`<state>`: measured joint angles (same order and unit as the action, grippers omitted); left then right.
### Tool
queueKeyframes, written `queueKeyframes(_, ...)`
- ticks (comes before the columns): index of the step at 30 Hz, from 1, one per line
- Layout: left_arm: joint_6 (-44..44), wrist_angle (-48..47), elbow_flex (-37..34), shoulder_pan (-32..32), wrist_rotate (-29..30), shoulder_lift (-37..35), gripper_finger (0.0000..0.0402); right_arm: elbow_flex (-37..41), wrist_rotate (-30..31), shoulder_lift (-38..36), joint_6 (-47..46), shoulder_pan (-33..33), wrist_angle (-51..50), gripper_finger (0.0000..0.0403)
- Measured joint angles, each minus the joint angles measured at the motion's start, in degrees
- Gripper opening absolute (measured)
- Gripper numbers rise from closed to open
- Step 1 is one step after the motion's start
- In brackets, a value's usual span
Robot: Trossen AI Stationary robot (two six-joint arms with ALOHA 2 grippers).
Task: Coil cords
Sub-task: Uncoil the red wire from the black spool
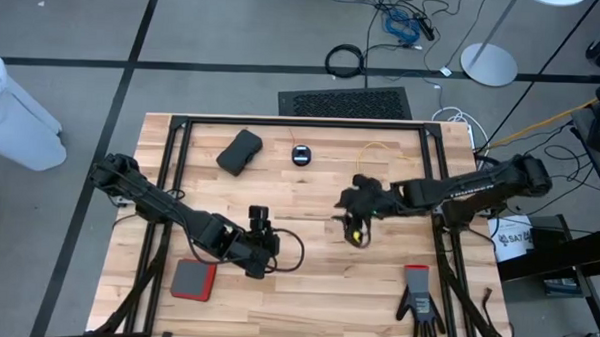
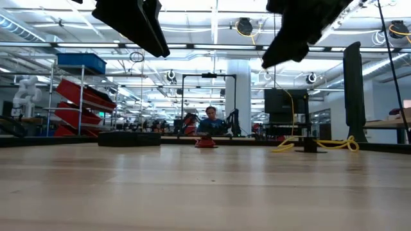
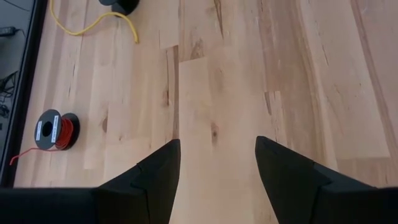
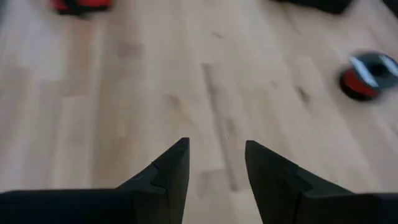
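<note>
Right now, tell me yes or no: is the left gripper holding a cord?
No. In the left wrist view the left gripper stands open over bare table, with nothing between its fingers.

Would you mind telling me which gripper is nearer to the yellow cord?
The right gripper, right beside the yellow cord near the table's middle. The left gripper sits farther away toward the left-front.

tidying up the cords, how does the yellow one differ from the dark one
The yellow cord is bright and lies in loose bends toward the table's far side; the dark cord is dull and curls in one loop on the floor beyond the table. Both are thin, but only the yellow one lies on the wood.
</note>
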<state>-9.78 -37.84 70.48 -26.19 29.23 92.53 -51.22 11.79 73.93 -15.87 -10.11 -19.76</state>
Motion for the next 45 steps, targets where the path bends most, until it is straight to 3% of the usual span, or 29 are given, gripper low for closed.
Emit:
queueKeyframes(10, 1.4, 1.9, 0.0, 1.4, 0.2, 0.0, 0.0216, 0.0, 0.3, 0.0, 0.4, -13.4, 2.1, 0.0141)
queueKeyframes(19, 2.2, 4.3, 0.0, 4.3, 0.3, 0.0, 0.0216, 2.4, 7.7, 1.4, -4.9, -25.5, 1.7, 0.0141)
queueKeyframes(25, 7.8, 9.7, -0.4, 6.4, 0.3, 0.2, 0.0216, 6.2, 14.8, 3.8, -4.1, -30.1, 9.6, 0.0141)
queueKeyframes(32, 17.6, 21.4, -7.3, 10.3, -0.2, 0.3, 0.0216, 10.8, 20.8, 8.7, 5.2, -29.0, 25.0, 0.0141)
queueKeyframes(40, 26.9, 35.2, -15.4, 20.2, -0.7, 0.3, 0.0216, 10.9, 21.9, 12.2, 15.6, -20.8, 29.7, 0.0141)
queueKeyframes(45, 26.7, 44.8, -21.1, 28.7, -6.0, 0.3, 0.0216, 10.9, 22.7, 13.0, 17.8, -13.7, 30.4, 0.0141)
